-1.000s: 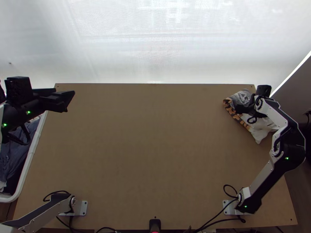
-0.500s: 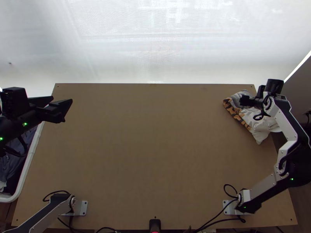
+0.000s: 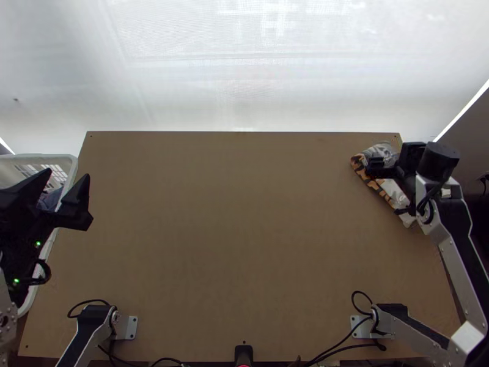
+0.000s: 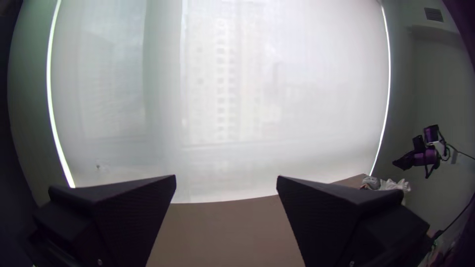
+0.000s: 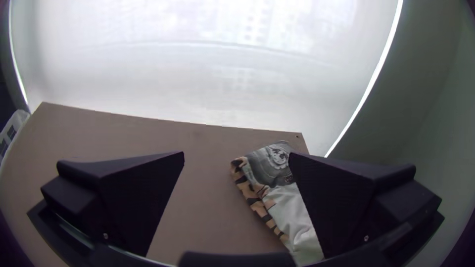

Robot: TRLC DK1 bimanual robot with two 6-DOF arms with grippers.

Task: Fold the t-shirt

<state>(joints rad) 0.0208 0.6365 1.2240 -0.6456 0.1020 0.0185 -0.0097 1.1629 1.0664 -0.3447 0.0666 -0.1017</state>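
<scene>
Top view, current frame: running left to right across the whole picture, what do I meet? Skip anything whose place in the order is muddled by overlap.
Left claw → left arm's base plate → black fixture at bottom middle → t-shirt.

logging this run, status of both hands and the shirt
left hand open by the bin; right hand open over the shirt; shirt folded in a bundle at the table's far right corner
</scene>
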